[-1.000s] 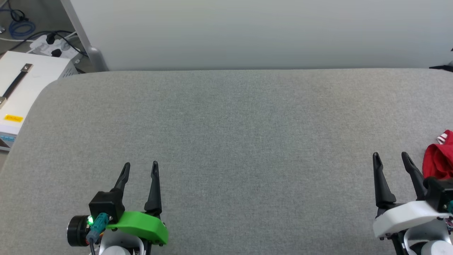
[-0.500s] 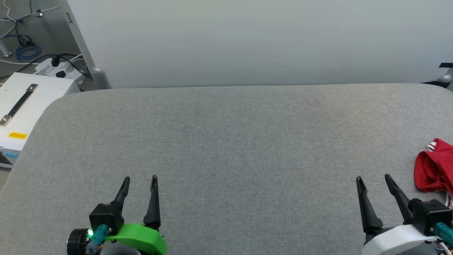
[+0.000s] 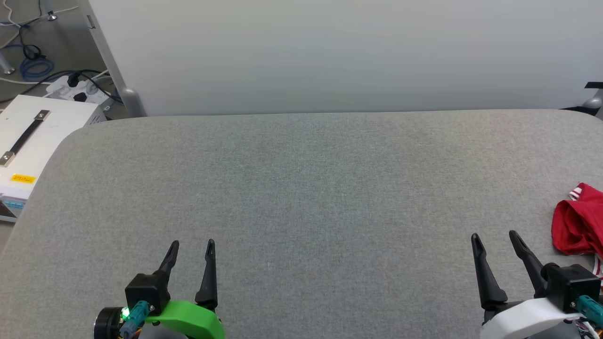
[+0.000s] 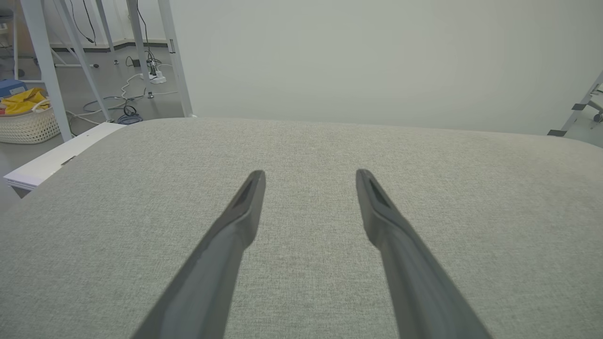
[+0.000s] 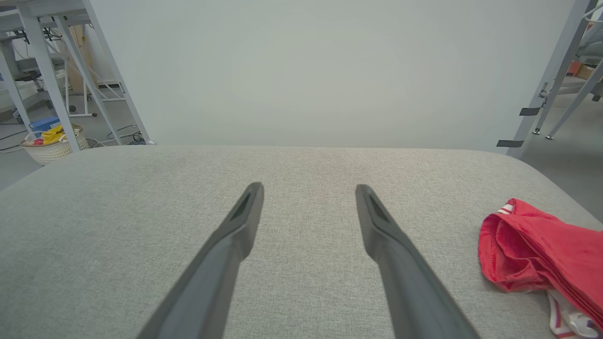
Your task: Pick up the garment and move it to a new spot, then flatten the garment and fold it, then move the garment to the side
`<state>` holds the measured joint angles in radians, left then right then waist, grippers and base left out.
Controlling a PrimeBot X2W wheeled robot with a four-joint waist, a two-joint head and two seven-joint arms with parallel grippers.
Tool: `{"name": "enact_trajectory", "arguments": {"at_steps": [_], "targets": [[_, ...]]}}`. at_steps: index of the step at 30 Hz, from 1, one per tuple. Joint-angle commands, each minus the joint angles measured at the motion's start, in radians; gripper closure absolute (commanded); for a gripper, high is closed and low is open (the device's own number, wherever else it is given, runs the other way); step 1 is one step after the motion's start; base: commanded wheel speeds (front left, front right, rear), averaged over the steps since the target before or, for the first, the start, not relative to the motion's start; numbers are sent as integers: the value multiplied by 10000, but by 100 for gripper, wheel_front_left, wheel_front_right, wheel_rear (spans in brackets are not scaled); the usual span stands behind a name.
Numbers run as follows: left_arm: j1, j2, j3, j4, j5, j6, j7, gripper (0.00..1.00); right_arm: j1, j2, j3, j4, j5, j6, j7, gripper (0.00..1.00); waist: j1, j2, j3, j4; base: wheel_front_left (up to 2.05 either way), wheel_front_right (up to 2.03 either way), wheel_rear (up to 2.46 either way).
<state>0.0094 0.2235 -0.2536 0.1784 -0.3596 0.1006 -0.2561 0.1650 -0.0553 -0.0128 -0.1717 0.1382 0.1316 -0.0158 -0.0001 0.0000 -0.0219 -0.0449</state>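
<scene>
Grey woven fabric covers the padded table [image 3: 301, 188] in your head view. The bright red jersey garment [image 3: 577, 226] lies bunched at the table's right edge. The frame cuts it off, so you get only a white red-striped cuff at its top and some more such trim at its lower edge, and its folds hide any print. The right gripper [image 3: 493, 234] sits near it, fingers spread and empty. The left gripper [image 3: 192, 242], well apart at the lower left, is likewise spread and empty.

From the left wrist, you see both dark fingers parted over plain fabric.

From the right wrist, the garment [image 5: 532, 249] lies crumpled to the right of the parted fingers, not touching them, and its lower part runs out of frame.
</scene>
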Motion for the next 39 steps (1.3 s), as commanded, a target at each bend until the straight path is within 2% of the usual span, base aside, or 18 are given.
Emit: {"name": "enact_trajectory", "arguments": {"at_steps": [1, 11, 12, 39], "targets": [[39, 4, 2, -5, -62, -40, -56, 0, 4, 21, -27, 19, 50, -9, -14, 0, 1, 0, -3, 2, 0, 0, 0], [21, 15, -32, -33, -58, 18, -57, 0, -48, 28, -68, 86, 20, -9, -57, 0, 1, 0, -15, 34, 0, 0, 0], [0, -1, -15, -4, 1, 4, 6, 100, -6, 12, -59, 50, 0, 0, -2, 100, 1, 0, -15, 33, 0, 0, 0], [-19, -329, 472, -338, 687, -188, 500, 100, -318, 17, -24, 365, -263, -2, 29, 100, 1, 0, 30, 112, 0, 0, 0]]}}
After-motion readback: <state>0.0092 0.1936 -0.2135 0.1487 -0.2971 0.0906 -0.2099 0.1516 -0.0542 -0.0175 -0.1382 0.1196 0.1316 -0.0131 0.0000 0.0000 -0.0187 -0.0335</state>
